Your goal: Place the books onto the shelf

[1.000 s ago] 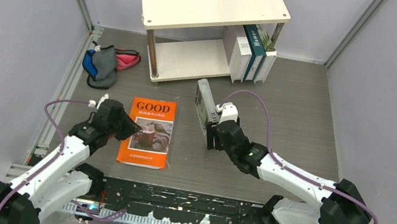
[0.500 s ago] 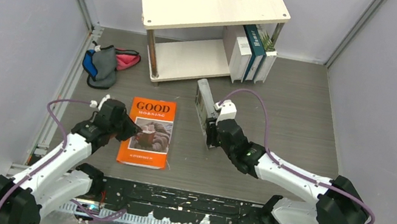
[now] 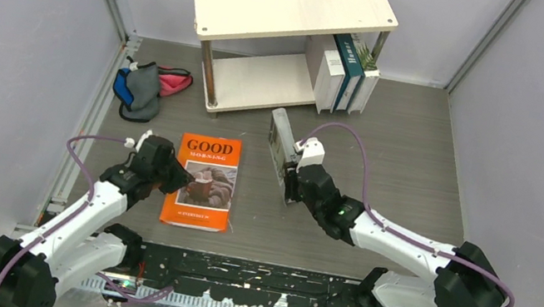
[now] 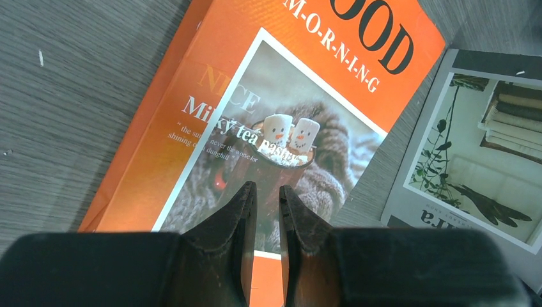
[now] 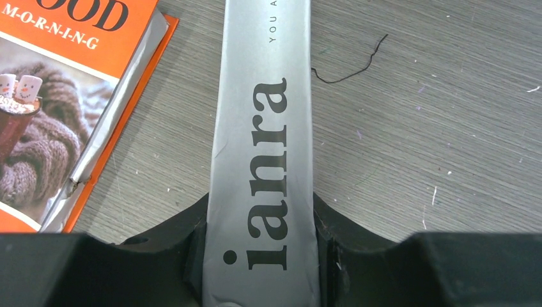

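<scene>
Grey photo-cover stock: the grey book (image 3: 279,145) is standing on one edge on the table (image 3: 417,171), tilted slightly, in the open area in front of the shelf (image 3: 295,5) with its far end close to it. In the right wrist view its spine, lettered "ianra", is running straight up between the fingers. The right gripper (image 3: 288,183) is clamping this book at its near end, one black finger (image 5: 192,249) pressing each side of the spine at about half width.

The orange book (image 3: 203,182), titled "GOOD MORNING", is lying flat and cover up to the left of the grey one, near it but not touching. Its cover picture is showing a mug with two marshmallow faces. The left gripper (image 4: 267,192) is hovering over the lower left part of that cover, its jaws leaving only a narrow slit and holding nothing. Contact with the cover cannot be confirmed from either view.

On the shelf, three volumes are standing upright at the right end of the lower board: a white-spined book (image 3: 330,79), the teal book (image 3: 349,64) beside it, and a plant-cover book (image 3: 366,75) outermost, against the right front post.

A cloth bundle (image 3: 147,85) in blue, grey and pink is lying on the table left of the shelf, near the left wall. A short black thread (image 5: 348,70) is lying on the table surface just right of the grey book's spine.
</scene>
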`<state>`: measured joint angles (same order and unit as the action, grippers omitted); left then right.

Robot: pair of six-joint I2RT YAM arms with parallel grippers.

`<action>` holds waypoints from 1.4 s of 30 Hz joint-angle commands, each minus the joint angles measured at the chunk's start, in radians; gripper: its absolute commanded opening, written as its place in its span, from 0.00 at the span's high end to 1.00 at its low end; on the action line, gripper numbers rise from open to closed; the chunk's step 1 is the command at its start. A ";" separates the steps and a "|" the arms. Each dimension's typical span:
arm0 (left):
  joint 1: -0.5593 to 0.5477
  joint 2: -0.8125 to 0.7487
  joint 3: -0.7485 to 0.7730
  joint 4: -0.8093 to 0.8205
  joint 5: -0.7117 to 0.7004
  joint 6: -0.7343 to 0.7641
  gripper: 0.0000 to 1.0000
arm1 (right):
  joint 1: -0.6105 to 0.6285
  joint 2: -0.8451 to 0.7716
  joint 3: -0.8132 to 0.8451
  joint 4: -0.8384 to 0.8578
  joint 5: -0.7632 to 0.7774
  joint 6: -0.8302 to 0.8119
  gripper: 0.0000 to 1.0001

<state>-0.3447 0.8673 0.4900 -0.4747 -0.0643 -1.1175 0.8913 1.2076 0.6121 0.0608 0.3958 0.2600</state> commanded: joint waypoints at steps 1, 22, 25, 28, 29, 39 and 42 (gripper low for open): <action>-0.006 0.002 0.047 0.043 -0.020 0.016 0.80 | 0.007 -0.055 0.043 0.023 0.047 -0.034 0.67; -0.006 0.002 0.056 0.056 -0.011 0.029 0.80 | -0.081 0.033 0.289 -0.036 0.017 -0.121 0.67; -0.006 -0.002 0.058 0.055 -0.009 0.031 0.80 | -0.115 0.082 0.345 -0.035 -0.010 -0.132 0.67; -0.006 -0.002 0.063 0.054 -0.009 0.036 0.80 | -0.150 0.139 0.410 -0.031 -0.033 -0.142 0.67; -0.006 -0.001 0.066 0.054 -0.009 0.038 0.80 | -0.165 0.157 0.428 -0.028 -0.043 -0.144 0.67; -0.005 0.026 0.089 0.067 -0.008 0.057 0.80 | -0.259 0.353 0.613 -0.035 -0.120 -0.158 0.67; -0.006 0.043 0.093 0.080 -0.006 0.060 0.80 | -0.282 0.399 0.658 -0.045 -0.136 -0.162 0.67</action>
<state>-0.3470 0.8932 0.5430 -0.4534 -0.0673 -1.0828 0.6334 1.5814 1.1736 -0.0353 0.2913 0.1223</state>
